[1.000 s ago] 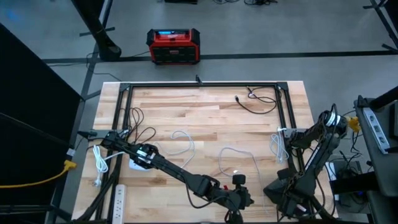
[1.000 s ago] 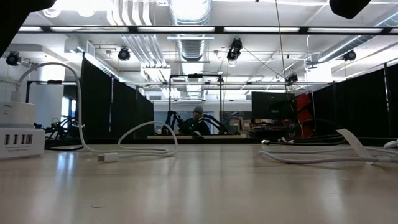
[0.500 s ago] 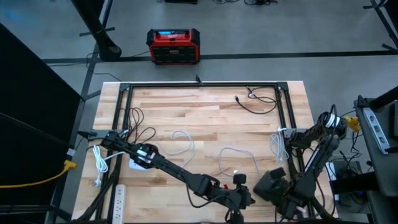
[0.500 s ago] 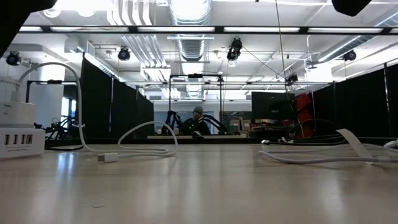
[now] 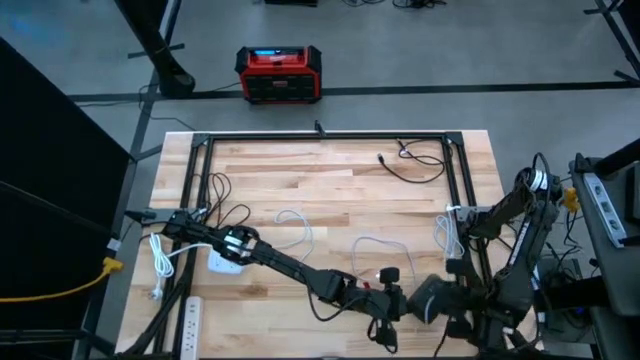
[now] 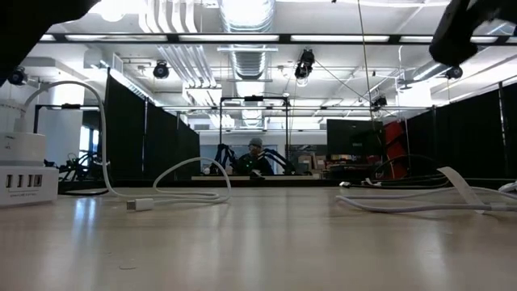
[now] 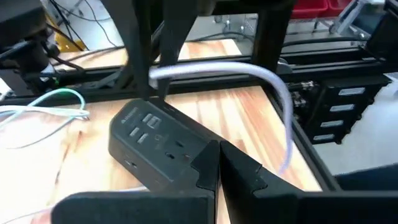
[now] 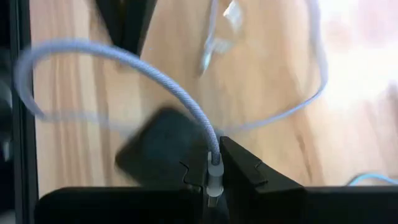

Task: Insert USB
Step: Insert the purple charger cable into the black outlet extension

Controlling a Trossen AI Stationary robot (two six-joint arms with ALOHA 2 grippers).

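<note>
At the left edge of the pale wooden plank desk [image 5: 330, 170], a white multi-port USB charging block [image 6: 27, 183] sits with a white cable looping out of it, well apart from the work at the near edge. The left tool [image 5: 392, 303] hangs low over the desk's near edge, its two dark fingers [image 7: 211, 174] pressed together with nothing between them; just ahead of it, in the left wrist view, lies a dark rectangular power hub with USB ports and outlets on its upper face [image 7: 158, 146]. To its right, the right tool [image 8: 214, 180] is clamped on the white plug end of a pale grey braided USB cable [image 8: 155, 74], which arches away in a wide loop over the desk. In the high view this tool [image 5: 440, 298] hovers just beside the left one, over the same dark hub [image 8: 165, 146], which shows blurred beneath the plug. The step in hand appears to be bringing the plug to a port. To do it well, the right arm should square the plug's flat face with the chosen slot before pushing, and approach along the port's axis rather than at a slant. The left tool could usefully brace the hub so it does not slide. The cable's loop needs slack, or it may twist the plug off line.
</note>
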